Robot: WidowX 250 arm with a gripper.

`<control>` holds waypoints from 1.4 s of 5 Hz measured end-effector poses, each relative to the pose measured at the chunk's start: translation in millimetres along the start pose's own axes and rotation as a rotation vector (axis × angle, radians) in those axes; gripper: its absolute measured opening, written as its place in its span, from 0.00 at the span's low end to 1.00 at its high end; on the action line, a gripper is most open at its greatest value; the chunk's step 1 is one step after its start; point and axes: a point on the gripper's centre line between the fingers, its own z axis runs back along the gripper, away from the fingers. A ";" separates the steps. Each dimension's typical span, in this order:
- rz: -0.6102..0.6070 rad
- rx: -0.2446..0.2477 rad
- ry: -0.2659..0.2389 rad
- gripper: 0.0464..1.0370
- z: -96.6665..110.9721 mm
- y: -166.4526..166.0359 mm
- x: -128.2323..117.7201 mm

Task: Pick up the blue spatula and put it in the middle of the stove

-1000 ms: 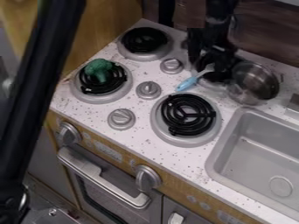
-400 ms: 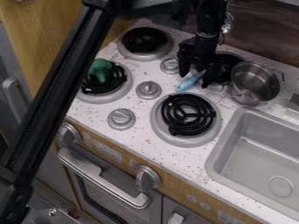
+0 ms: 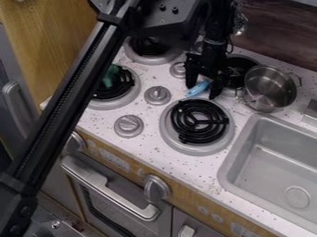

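The gripper (image 3: 202,91) hangs low over the stove top, just behind the front right burner, open with one finger on each side of the blue spatula. The blue spatula (image 3: 197,89) lies on the white speckled stove top (image 3: 148,139), its blue part showing between the fingers; the rest is hidden behind the gripper. Whether the fingers touch it I cannot tell.
A metal pot (image 3: 270,88) stands right of the gripper, beside the back right burner (image 3: 241,65). Around are the front right burner (image 3: 199,121), stove knobs (image 3: 157,95), a green toy (image 3: 111,76) on the left burner, and the sink (image 3: 272,162).
The gripper has come down and a little toward the front left, its fingers now around the spatula. The arm's long link has swung right across the view. The spatula lies about where it was.
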 end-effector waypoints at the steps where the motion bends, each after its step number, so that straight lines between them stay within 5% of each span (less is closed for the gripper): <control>1: -0.007 0.003 -0.013 0.61 1.2 3.2 4.1; 2: -0.024 0.014 -0.050 0.36 0.1 4.1 6.0; 3: -0.041 0.020 -0.093 0.30 5.0 3.9 7.5; 4: -0.017 0.067 -0.187 0.29 31.5 17.9 13.3; 5: 0.059 0.058 -0.247 0.29 49.8 33.1 17.4; 6: 0.134 0.063 -0.196 0.29 49.7 70.5 10.6; 7: 0.192 0.069 -0.197 0.29 45.7 102.3 0.8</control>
